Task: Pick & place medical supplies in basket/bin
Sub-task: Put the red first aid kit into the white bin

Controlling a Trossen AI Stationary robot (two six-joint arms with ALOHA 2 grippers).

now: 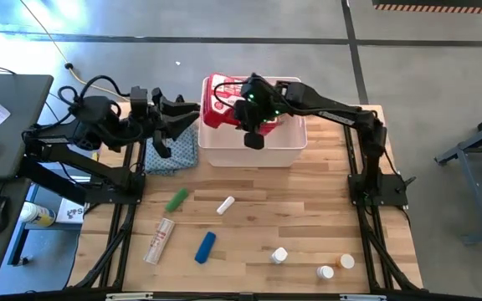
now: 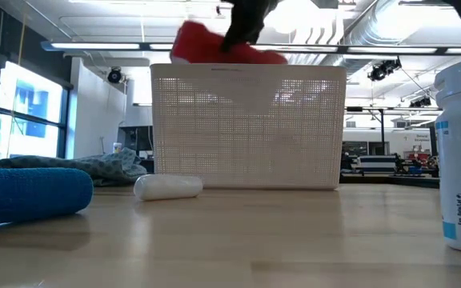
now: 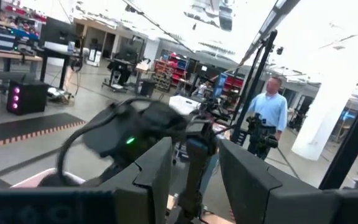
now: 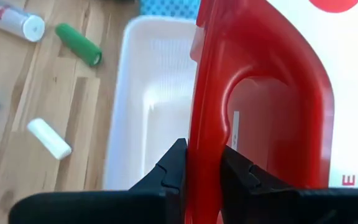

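Red case, white panel w/ red print, clamped by handle in right gripper above basket. Left gripper open. Wood table, workshop behind.

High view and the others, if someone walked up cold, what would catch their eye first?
The red first-aid case stands out: the right tool is clamped on its handle, holding it tilted over the rim of the white basket at the table's far edge. On the bare wood nearer the camera lie scattered supplies, among them a green tube and a blue tube. The left tool hangs above the patterned cloth beside the basket.
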